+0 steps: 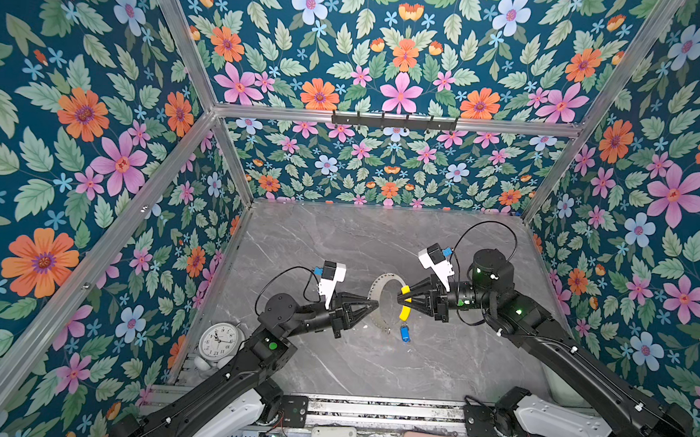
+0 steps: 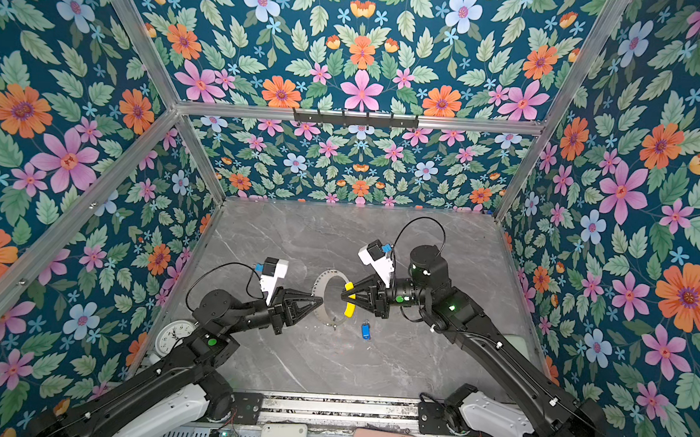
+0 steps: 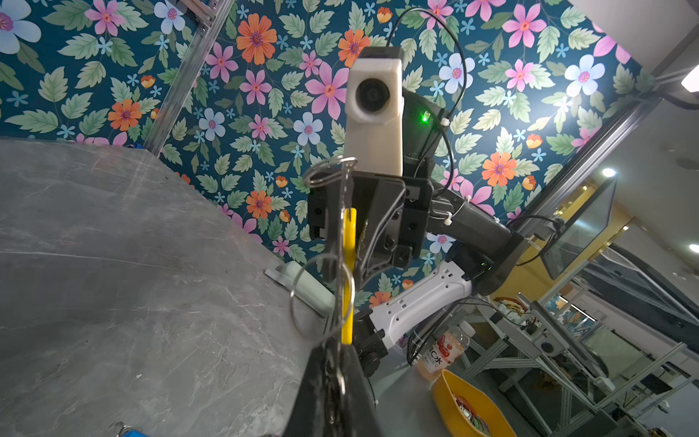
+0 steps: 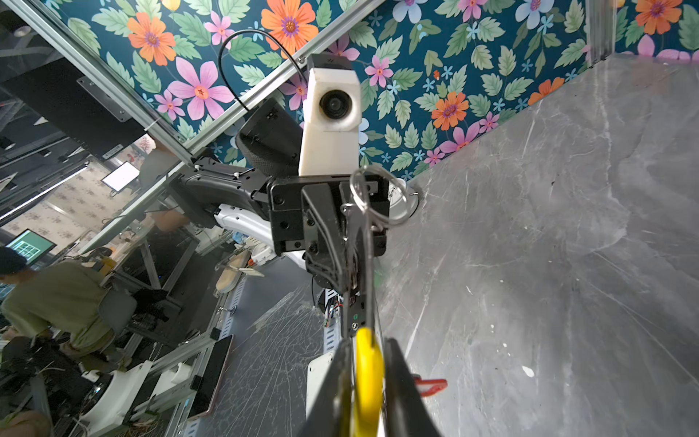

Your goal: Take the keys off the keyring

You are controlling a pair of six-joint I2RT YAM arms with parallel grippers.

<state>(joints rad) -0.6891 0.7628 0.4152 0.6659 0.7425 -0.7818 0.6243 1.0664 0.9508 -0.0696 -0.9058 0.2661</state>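
The large, thin grey metal keyring point(image 1: 377, 282) hangs clear of the grey marble counter point(image 1: 372, 366), pinched from opposite sides. Judging by the pose, this steadies it so that whatever hangs from it can be worked along and off.

The left gripper point(image 1: 376, 304) has its jaws fully closed on the keyring's bare rim, opposite the yellow sleeve point(image 1: 405, 312). The right gripper point(image 1: 399, 299) has its jaws on either side of that sleeve. The right wrist view shows the yellow arc between them, but I cannot tell whether they are clamping it or standing slightly slack.

By count there is one keyring, two grippers and two keys. Both keys appear to be off the keyring already.

- **Blue:** the small silver key with the oblong blue plastic tag point(image 1: 405, 334) lies on the counter just beside the keyring's lower end, apart from it in both top views.
- **Red-orange:** the key with the red-orange plastic tag point(image 4: 433, 386) lies on the counter below the sleeved side of the keyring. It shows only in the right wrist view.

The left wrist view shows two small wire split rings point(image 3: 292, 299) threaded on the keyring, with no key visibly hanging from either.
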